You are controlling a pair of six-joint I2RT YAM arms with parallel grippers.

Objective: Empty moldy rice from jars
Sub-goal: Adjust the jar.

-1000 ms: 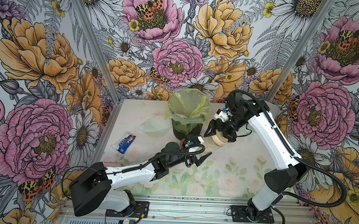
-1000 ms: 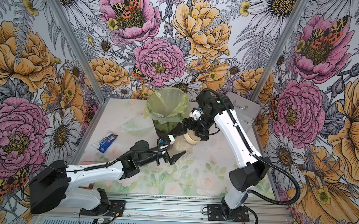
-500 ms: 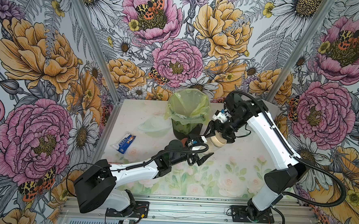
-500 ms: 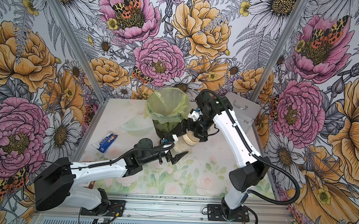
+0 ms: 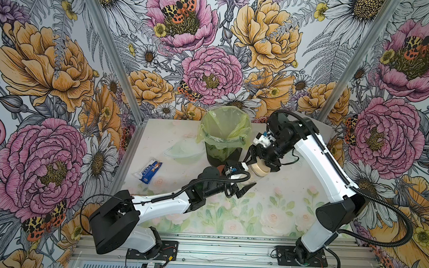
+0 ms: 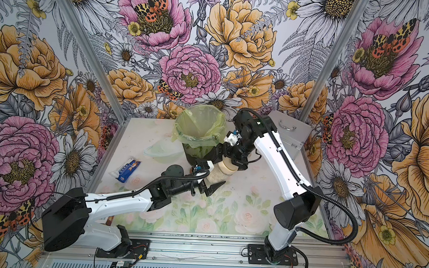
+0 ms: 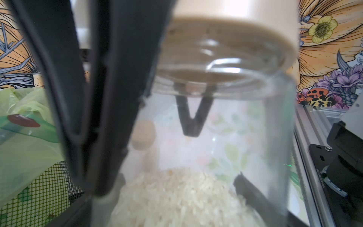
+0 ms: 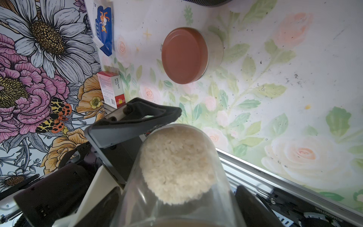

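Observation:
One of the jars [image 5: 249, 179], clear glass with a beige lid [image 5: 260, 168], hangs tilted above the table beside the bin, and both grippers are at it. My left gripper [image 5: 240, 189] is open around the glass body [image 7: 216, 137]. My right gripper [image 6: 232, 159] is shut on the lid [image 6: 228, 168], a finger on each side. The moldy rice [image 8: 176, 163] lies heaped at the jar's closed end [image 7: 176, 196]. A second jar with a reddish-brown lid [image 8: 184, 55] stands on the table, mostly hidden behind my left arm in the top views.
A dark bin with a yellow-green bag [image 5: 217, 155] stands at the back middle, just behind the held jar. A clear plastic bowl [image 5: 182, 153] and a blue-white packet [image 5: 148, 171] lie left of it. A red-white box [image 8: 112, 88] sits near the left wall, and a grey metal box [image 6: 286, 133] at the back right.
My left arm's elbow and wrist have barely moved while its gripper stays open around the jar. The right arm and the lid have barely moved.

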